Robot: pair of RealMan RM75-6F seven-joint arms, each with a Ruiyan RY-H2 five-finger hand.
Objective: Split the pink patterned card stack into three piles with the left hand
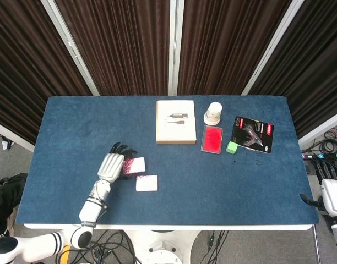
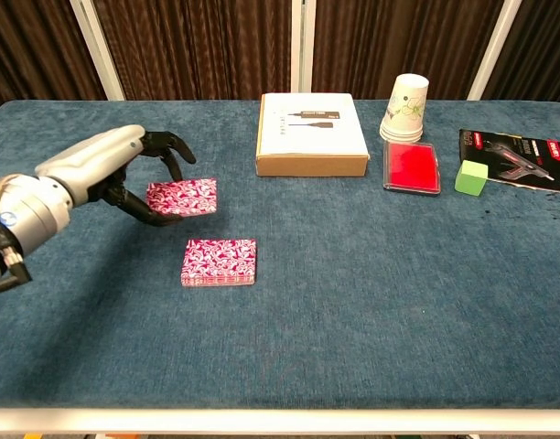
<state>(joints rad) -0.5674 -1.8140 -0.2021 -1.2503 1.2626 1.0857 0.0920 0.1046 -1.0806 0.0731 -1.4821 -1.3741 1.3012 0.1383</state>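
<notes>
A pink patterned card pile (image 2: 219, 262) (image 1: 146, 183) lies flat on the blue table (image 2: 371, 302). Behind it and to its left, my left hand (image 2: 138, 178) (image 1: 112, 164) grips the left edge of a second packet of pink patterned cards (image 2: 183, 198) (image 1: 135, 164). That packet is clear of the table. My right hand (image 1: 329, 201) shows only in the head view, off the table's right edge near the front corner. Its fingers are spread open.
At the back stand a flat brown-edged box (image 2: 311, 133), stacked paper cups (image 2: 406, 108), a red case (image 2: 411, 165), a green cube (image 2: 471, 177) and a black printed packet (image 2: 518, 155). Dark curtains hang behind the table.
</notes>
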